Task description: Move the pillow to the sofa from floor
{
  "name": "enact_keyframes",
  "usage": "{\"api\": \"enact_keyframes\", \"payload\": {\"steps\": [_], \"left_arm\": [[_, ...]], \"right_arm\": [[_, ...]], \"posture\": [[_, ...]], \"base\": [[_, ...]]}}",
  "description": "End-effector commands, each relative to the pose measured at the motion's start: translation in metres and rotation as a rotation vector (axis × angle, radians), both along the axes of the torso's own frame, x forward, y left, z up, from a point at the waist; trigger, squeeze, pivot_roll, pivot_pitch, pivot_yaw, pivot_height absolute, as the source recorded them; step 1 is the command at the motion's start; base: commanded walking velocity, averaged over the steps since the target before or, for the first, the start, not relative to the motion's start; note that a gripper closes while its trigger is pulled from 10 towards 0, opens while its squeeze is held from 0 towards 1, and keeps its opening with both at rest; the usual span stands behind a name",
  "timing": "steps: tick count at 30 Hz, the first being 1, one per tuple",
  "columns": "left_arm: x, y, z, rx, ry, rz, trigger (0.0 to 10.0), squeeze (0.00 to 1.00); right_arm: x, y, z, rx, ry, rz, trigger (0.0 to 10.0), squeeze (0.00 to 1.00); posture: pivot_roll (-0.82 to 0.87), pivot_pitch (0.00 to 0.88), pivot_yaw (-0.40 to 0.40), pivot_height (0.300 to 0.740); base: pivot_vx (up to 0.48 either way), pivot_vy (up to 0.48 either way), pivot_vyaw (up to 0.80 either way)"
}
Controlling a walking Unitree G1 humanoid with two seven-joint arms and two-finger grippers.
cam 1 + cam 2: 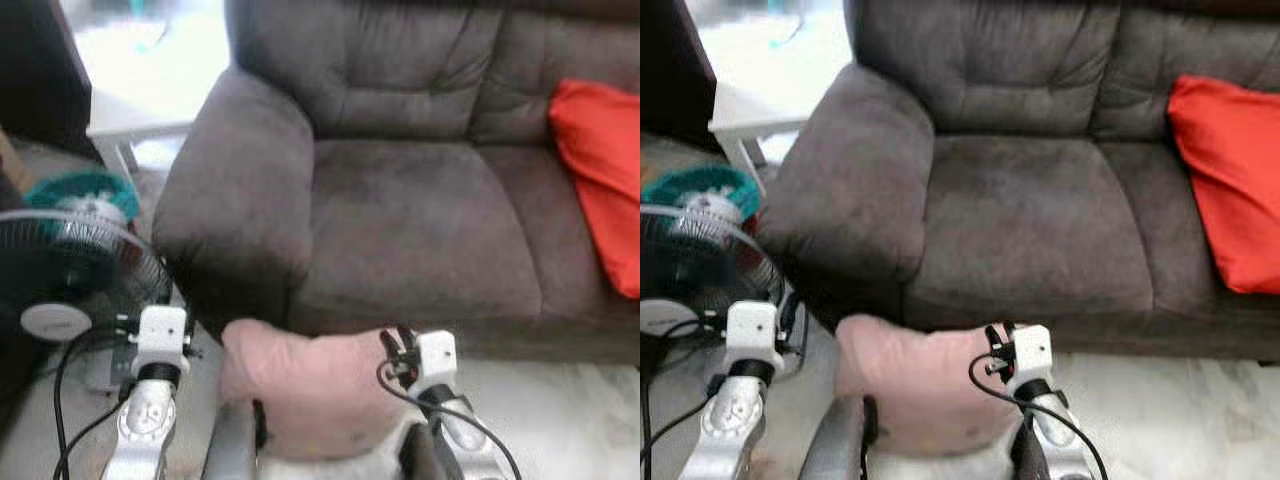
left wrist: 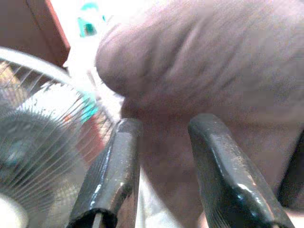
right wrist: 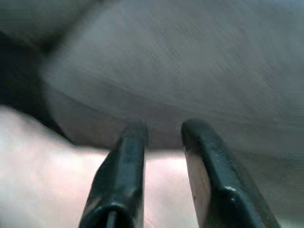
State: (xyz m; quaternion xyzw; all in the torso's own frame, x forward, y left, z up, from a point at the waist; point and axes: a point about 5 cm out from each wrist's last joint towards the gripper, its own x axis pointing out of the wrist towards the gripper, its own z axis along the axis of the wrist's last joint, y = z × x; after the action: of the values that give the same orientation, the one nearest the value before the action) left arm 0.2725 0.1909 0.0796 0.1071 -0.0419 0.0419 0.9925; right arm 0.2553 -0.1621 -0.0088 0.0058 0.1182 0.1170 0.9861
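Both grippers — left gripper [image 2: 161, 142], right gripper [image 3: 164, 142] — flank the pink pillow [image 1: 305, 385], jaws slightly apart, clamping nothing. Pillow sits against the sofa [image 1: 400, 230] front, beside a fan [image 1: 70, 270].

Two silver arms are reaching forward, low.
The left gripper [image 2: 164, 142] and the right gripper [image 3: 161, 142] are each holding their black fingers a little apart.
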Motion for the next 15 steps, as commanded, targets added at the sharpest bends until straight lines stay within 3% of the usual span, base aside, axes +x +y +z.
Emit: {"api": "enact_keyframes", "payload": {"steps": [1, 6, 8, 15], "left_arm": [[-0.004, -0.006, -0.008, 0.0, 0.036, -0.024, 10.0, 0.0], [-0.004, -0.012, -0.014, -0.013, 0.076, -0.1, 10.0, 0.0], [-0.006, -0.013, -0.026, -0.028, 0.156, -0.125, 10.0, 0.0], [-0.006, -0.009, -0.046, -0.103, 0.274, -0.112, 10.0, 0.0]], "right_arm": [[-0.008, -0.008, -0.008, -0.006, 0.048, -0.026, 10.0, 0.0], [-0.009, -0.01, -0.011, -0.011, 0.065, -0.027, 10.0, 0.0], [-0.009, -0.011, -0.012, -0.015, 0.075, -0.023, 10.0, 0.0], [-0.011, -0.016, -0.014, -0.024, 0.096, -0.024, 10.0, 0.0]], "posture": [[0.12, 0.077, -0.074, 0.439], [0.12, 0.077, -0.074, 0.439], [0.12, 0.076, -0.074, 0.439], [0.12, 0.077, -0.076, 0.439]], "base": [[0.285, 0.0, 0.0], [0.0, 0.0, 0.0], [0.0, 0.0, 0.0], [0.0, 0.0, 0.0]]}}
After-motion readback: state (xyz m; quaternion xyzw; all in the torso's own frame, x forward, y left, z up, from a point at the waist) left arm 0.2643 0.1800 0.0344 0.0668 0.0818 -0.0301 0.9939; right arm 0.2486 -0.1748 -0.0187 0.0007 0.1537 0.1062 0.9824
